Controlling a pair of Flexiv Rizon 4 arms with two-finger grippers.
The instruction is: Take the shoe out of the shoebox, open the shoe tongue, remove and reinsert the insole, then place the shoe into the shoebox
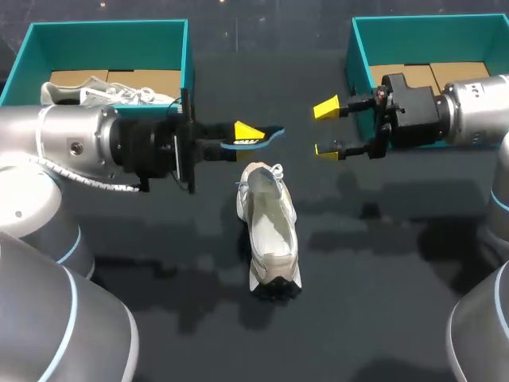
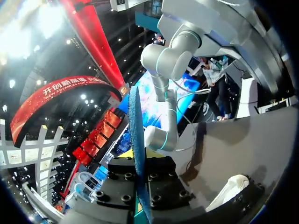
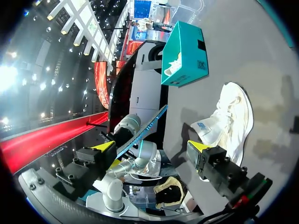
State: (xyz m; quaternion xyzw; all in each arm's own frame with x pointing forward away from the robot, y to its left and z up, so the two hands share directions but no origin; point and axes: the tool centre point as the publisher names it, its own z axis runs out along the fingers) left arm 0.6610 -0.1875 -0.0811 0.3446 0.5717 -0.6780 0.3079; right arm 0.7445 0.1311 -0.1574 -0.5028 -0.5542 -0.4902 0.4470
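Shoebox (image 1: 103, 36), perhaps occupied, behind left arm (image 1: 79, 147)

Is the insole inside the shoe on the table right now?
No, the left gripper holds the blue insole in the air, apart from the white shoe.

Head view overhead, wrist views low, facing inward, sharing shoe (image 1: 269, 231)

- L gripper (image 1: 245, 135) clamps blue insole (image 1: 269, 137) above table (image 1: 382, 263)
- R gripper (image 1: 326, 128) fingers spread, nothing btwn, just in front of R shoebox (image 1: 359, 48)
- white shoe (image 1: 269, 227) on table, near both grippers
- L shoebox (image 1: 185, 60) holds 2nd shoe (image 1: 111, 93)
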